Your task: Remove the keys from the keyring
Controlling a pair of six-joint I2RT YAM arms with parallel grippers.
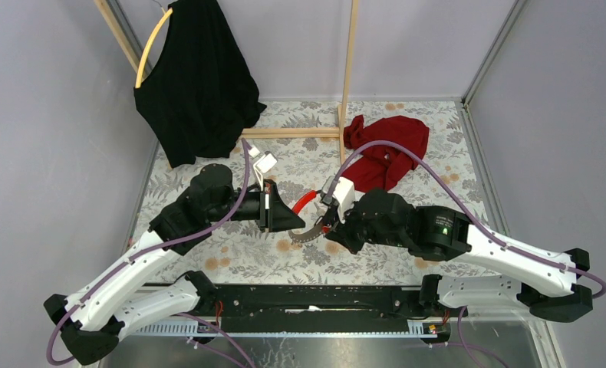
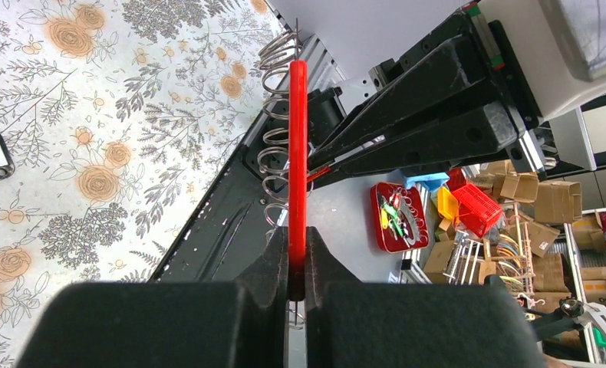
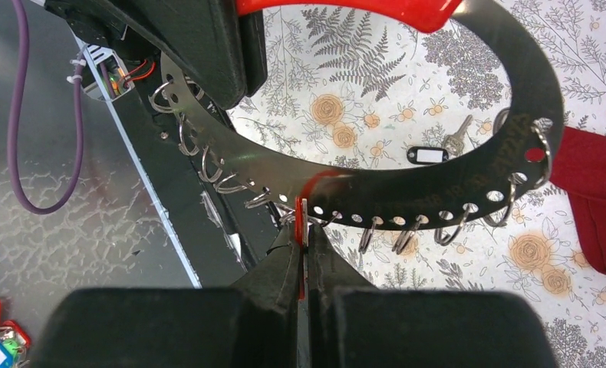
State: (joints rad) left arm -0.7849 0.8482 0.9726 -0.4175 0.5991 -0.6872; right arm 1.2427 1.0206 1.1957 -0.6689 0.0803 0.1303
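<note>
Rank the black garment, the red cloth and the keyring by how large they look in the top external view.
1. black garment: clearly the largest, hanging at the back left.
2. red cloth: medium, crumpled at the back right.
3. keyring: the smallest by far, and partly hidden.

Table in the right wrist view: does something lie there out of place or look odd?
Yes. A key with a black tag lies loose on the table, off the keyring, whose small rings mostly hang empty. A red cloth lies crumpled at the right edge.
</note>
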